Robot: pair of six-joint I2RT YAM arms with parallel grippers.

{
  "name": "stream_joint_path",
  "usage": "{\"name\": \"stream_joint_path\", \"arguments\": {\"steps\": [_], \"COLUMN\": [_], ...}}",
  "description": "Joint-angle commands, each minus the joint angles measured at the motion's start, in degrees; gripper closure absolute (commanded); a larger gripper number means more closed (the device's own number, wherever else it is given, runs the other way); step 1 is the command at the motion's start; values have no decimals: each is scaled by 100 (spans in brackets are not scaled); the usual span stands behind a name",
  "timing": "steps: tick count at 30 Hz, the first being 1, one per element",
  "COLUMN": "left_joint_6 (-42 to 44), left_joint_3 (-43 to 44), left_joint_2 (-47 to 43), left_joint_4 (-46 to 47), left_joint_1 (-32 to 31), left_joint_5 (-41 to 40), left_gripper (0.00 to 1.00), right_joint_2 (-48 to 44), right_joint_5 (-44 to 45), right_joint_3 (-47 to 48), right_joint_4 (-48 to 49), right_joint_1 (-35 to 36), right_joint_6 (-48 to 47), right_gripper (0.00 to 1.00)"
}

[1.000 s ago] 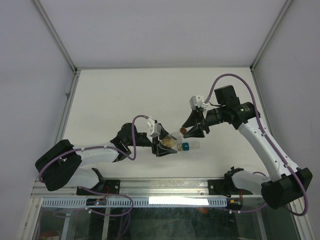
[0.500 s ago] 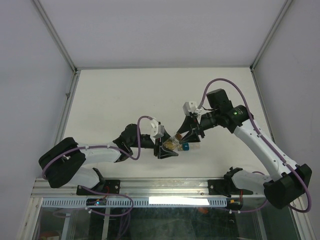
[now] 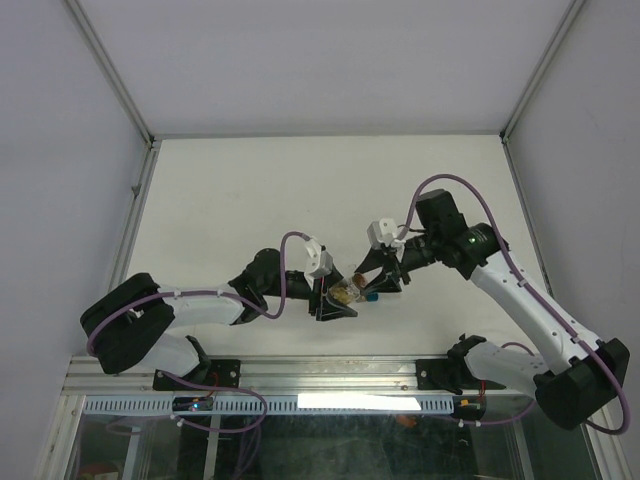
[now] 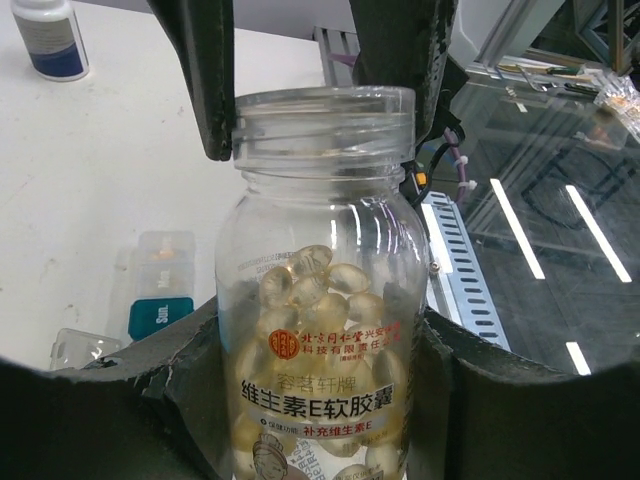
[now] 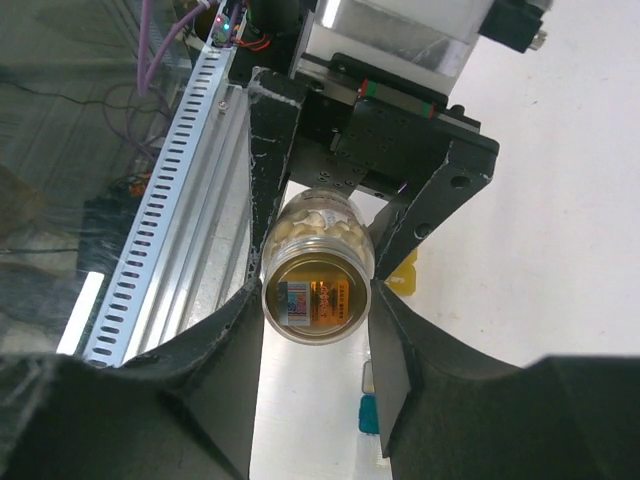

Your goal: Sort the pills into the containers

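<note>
A: Where are the pills?
B: Inside the clear bottle, pale capsules heaped behind the label. The left gripper clamps the bottle's body, jaws narrow around it.
A: Bottle's long axis?
B: Straight out from the left fingers, mouth end toward the right gripper. The right wrist view looks almost dead down that axis, so the two tools meet nose to nose.
A: Right tool's state?
B: Fingers close-set, flanking the bottle's top on both sides. Gripping, not only straddling. A clear cap there is possible, not confirmed.
A: The containers?
B: On the table just beside and below the bottle, teal cell showing. Neither gripper touches them.
A: Arm poses?
B: The left arm lies low, reaching rightward near the front edge. The right arm is elbow-bent, wrist turned back toward the left one. The next move likely turns on that shared axis.
</note>
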Motion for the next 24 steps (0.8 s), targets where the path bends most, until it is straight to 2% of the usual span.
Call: {"name": "stream_joint_path", "arguments": {"steps": [1,6,11,15,19,24], "left_joint_6": [-403,-517,-287,9,703,1329], "left_joint_3": [251,559,728,775,841,1020], "left_joint_2": [-124,-32,-97,-237,-457,-400], "left_joint_4": [865,761,360,46,-502,-785], "left_joint_1": [-21,-22,-17,-29,-175,-348], "left_joint_5": [42,326,138,-396,-1392,-2750], "left_gripper": [100,100,100,100,100,100], "right_joint_2": [-352,-231,-214,-263,-166,100], "right_joint_5": [22,-220,-84,233,744,1912], "right_joint_3": [-170,-58,-12,-182,-278,-343], "right_joint_4": [-33,-338,-146,611,1188,1784], "right_joint_1": [102,120,128,123,122,126], "right_joint_6": [-996,-1351,-821,377,1816,3531], "right_gripper": [77,77,78,80,80,85]}}
